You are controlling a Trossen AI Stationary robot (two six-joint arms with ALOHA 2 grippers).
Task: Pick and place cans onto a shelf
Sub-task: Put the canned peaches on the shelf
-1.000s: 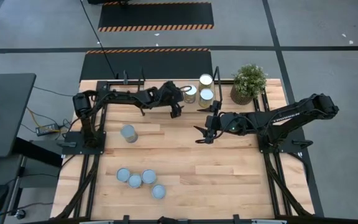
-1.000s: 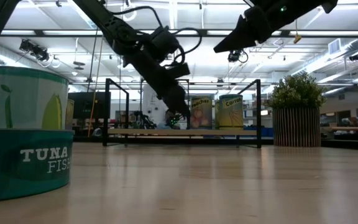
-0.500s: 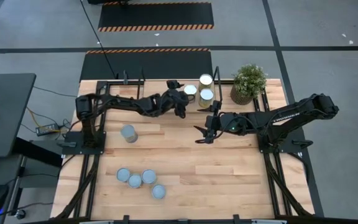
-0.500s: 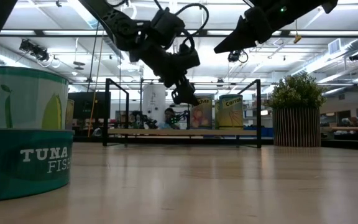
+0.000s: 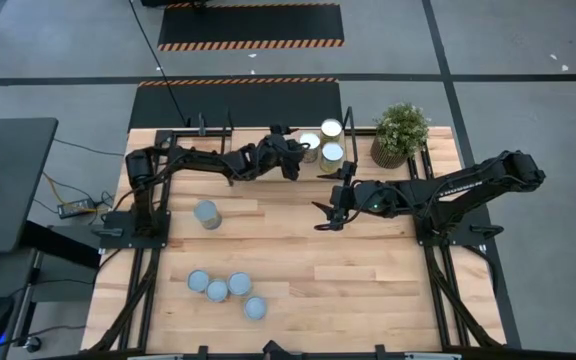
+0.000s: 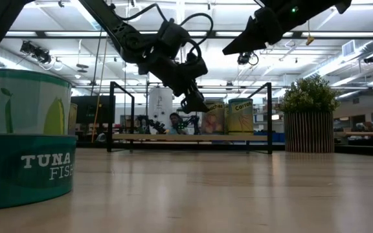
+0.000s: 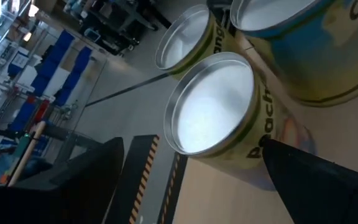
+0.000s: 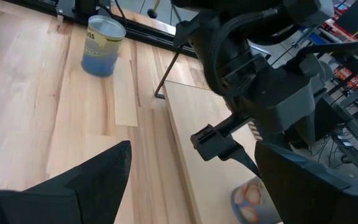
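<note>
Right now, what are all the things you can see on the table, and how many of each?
Shelf cans: three, silver tops, on the shelf near the plant.
Lone can: one, silver top, left part of the table.
Clustered cans: four, silver tops, near edge.
Shelf: one, light wood, black frame, far edge.
Plant: one, green, far right corner.
Left gripper: dark, open, by the shelf cans.
Right gripper: dark, open, above mid-table.

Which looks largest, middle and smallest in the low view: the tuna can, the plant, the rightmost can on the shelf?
1. tuna can, though nearness to the camera inflates it.
2. plant.
3. rightmost can on the shelf.
</note>
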